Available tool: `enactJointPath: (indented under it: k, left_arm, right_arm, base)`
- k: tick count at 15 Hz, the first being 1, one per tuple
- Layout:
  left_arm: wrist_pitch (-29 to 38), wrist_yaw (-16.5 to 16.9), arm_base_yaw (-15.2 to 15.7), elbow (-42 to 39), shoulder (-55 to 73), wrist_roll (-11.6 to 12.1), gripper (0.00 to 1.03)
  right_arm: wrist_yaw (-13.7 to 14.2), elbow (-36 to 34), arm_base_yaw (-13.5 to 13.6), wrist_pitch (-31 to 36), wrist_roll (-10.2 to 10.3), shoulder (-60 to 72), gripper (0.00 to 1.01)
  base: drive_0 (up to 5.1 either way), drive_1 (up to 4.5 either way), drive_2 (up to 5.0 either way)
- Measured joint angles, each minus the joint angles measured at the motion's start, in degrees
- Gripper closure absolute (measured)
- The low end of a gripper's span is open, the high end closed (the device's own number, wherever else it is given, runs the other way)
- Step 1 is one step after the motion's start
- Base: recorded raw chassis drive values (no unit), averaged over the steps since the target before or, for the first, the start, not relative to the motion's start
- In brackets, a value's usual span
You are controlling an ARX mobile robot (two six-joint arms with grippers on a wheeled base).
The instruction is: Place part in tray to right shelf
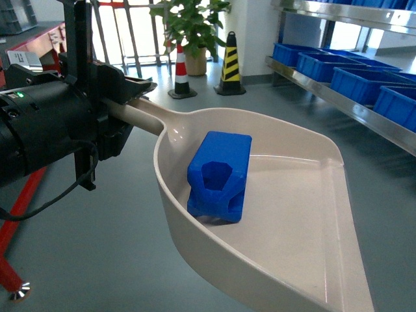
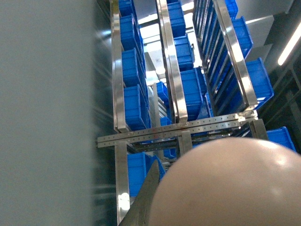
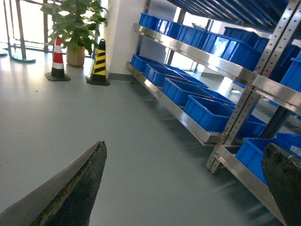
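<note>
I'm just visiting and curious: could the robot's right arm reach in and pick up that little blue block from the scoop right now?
Probably yes. The part lies uncovered in the tray, nothing above it. The right gripper's fingers are spread and empty, though it's outside the head view.

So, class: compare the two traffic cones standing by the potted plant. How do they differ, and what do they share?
The left cone has red and white bands; the right cone has yellow and black diagonal stripes. In the head view the left cone looks slimmer, and the right cone broader and taller. Both stand upright on the grey floor, each on a dark base, apart from each other.
</note>
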Motion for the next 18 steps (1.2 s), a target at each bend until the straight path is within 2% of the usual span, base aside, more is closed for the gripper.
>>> enactJointPath:
  k: [18]
  left_arm:
    - [0.0, 0.1, -0.1, 0.0, 0.0, 0.0, 0.91]
  right_arm:
    - [0.0, 0.0, 0.0, 0.0, 0.0, 0.0, 0.03]
  base:
    - [-1.6, -1.59, -1.6]
